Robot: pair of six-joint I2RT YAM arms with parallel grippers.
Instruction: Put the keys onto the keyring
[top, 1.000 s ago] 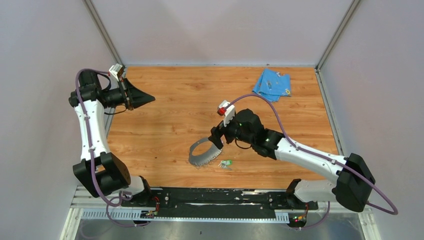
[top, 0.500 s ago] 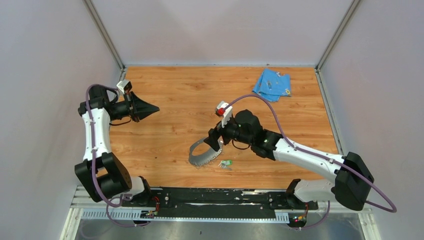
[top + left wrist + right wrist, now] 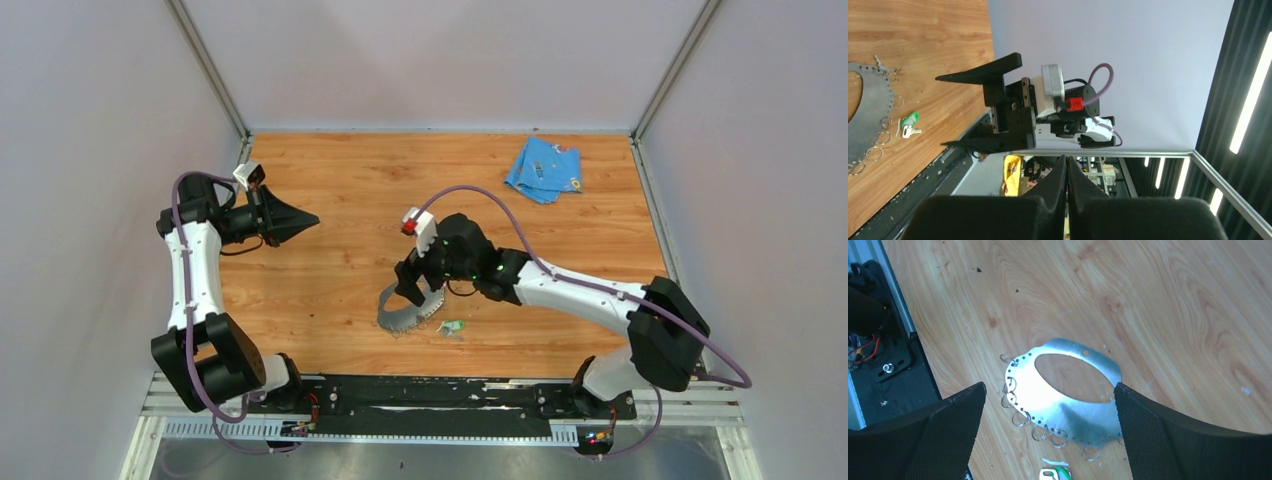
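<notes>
The keys [image 3: 453, 326] are seen lying loose on the bench [image 3: 330, 190], just beside the keyring [image 3: 403, 314] at its 4 o'clock in the top view. The green head and a silver key are made out clearly. No key is seen threaded, so the whole task is judged to be left. The keyring lies flat between and below the right jaws, which are spread wide and hold nothing. The left jaws, at 10 o'clock and well apart, are pressed shut on nothing.
</notes>
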